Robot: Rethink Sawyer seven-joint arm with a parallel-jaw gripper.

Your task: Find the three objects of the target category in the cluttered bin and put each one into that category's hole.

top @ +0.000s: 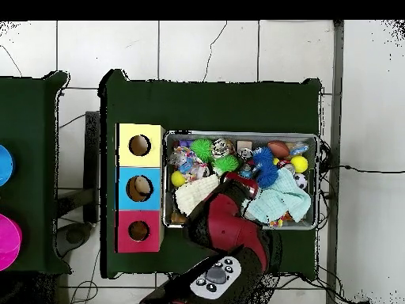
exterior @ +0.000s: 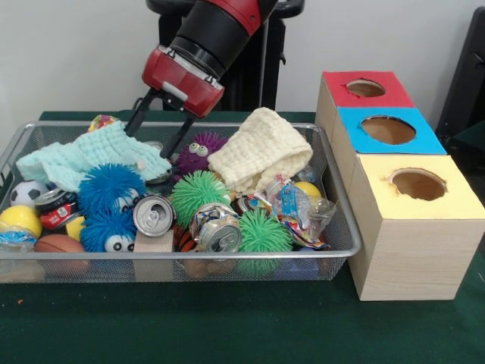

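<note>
Currently the jaws (exterior: 158, 127) are hanging open and empty at the bin's (exterior: 342, 250) twelve o'clock. A soft animal toy is showing clearly; being light and squashy, it should be pinched across its body.
</note>
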